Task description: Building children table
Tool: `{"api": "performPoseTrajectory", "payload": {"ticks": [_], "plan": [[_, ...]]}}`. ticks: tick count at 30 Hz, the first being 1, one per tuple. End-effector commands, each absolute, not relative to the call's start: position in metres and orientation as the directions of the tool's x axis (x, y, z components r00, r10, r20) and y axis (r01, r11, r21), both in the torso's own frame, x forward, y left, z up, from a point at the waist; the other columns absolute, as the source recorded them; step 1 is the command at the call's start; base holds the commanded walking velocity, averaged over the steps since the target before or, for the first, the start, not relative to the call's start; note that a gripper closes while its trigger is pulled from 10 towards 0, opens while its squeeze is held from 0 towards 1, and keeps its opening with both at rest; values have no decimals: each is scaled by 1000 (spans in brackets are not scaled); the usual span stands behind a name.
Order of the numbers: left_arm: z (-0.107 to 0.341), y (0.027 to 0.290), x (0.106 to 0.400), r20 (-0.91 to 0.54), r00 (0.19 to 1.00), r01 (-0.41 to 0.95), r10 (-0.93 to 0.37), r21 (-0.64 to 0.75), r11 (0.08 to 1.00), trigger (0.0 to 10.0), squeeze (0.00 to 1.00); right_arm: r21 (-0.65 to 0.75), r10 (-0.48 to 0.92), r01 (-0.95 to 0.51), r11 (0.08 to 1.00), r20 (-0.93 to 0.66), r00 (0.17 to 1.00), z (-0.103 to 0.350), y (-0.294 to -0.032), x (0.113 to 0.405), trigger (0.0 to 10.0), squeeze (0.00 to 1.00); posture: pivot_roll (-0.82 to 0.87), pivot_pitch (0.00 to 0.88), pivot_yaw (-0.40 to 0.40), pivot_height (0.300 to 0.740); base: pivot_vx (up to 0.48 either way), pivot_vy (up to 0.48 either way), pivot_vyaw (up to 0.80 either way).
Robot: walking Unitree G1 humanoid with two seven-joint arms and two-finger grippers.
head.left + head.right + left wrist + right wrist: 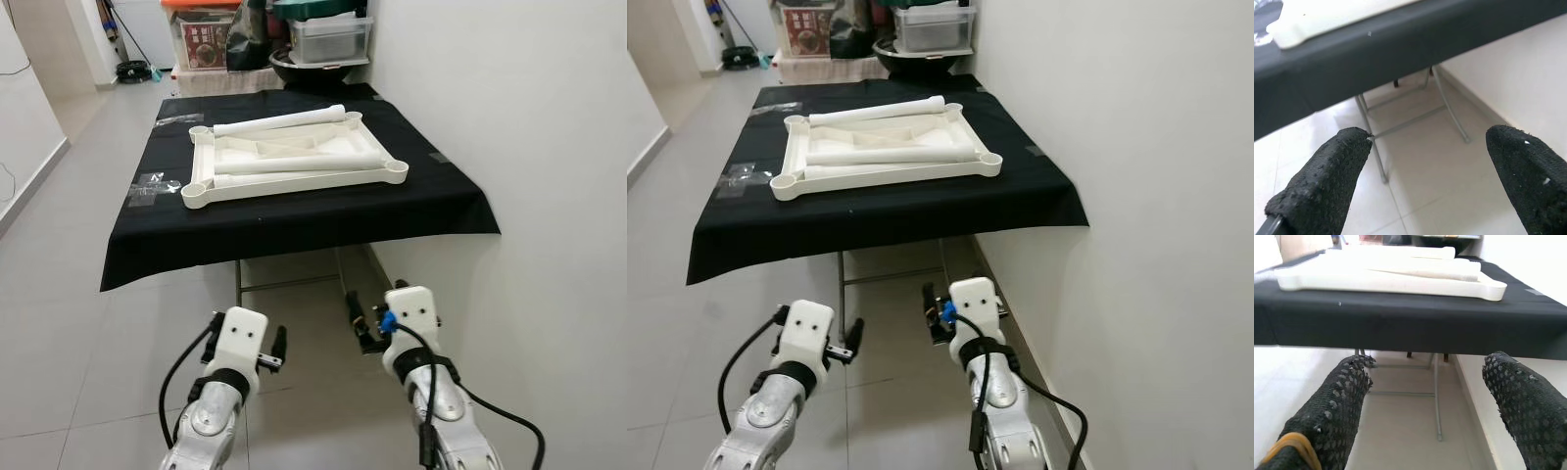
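Left eye view: both end effectors, left (277,345) and right (361,323), were held spread in front of the bench (294,211), short of the inverted tabletop (294,157), seemingly ready for reaching.

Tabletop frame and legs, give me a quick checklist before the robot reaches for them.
1. Left tool open: ok.
2. Right tool open: ok.
3. Both tools empty, in front of the black-covered table edge: ok.
4. White tabletop frame lies flat on the cloth: ok.
5. White legs rest loose on the frame: ok, exact count cannot tell.
6. Within arm's reach of the frame: not ok, tools sit short of the table.
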State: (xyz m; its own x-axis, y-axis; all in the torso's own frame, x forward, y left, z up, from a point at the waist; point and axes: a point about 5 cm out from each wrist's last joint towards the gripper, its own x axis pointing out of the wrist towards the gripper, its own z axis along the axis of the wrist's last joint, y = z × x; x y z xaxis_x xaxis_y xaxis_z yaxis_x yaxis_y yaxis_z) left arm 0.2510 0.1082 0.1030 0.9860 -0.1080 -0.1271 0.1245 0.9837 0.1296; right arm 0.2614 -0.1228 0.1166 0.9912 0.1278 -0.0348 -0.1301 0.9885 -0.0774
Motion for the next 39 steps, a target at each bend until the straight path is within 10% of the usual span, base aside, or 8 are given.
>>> {"api": "performPoseTrajectory", "payload": {"ticks": [1, 39], "plan": [[112, 113, 251, -56, 997, 66, -60, 124, 990, 10000, 0, -15, 115, -115, 993, 11, 993, 121, -125, 261, 10000, 0, 12, 0, -22, 740, 0, 0, 0], [114, 105, 258, -46, 994, 100, -96, 98, 990, 10000, 0, 1, 143, -143, 990, 20, 990, 118, -116, 268, 10000, 0, 7, 0, -15, 740, 165, 0, 110]]}}
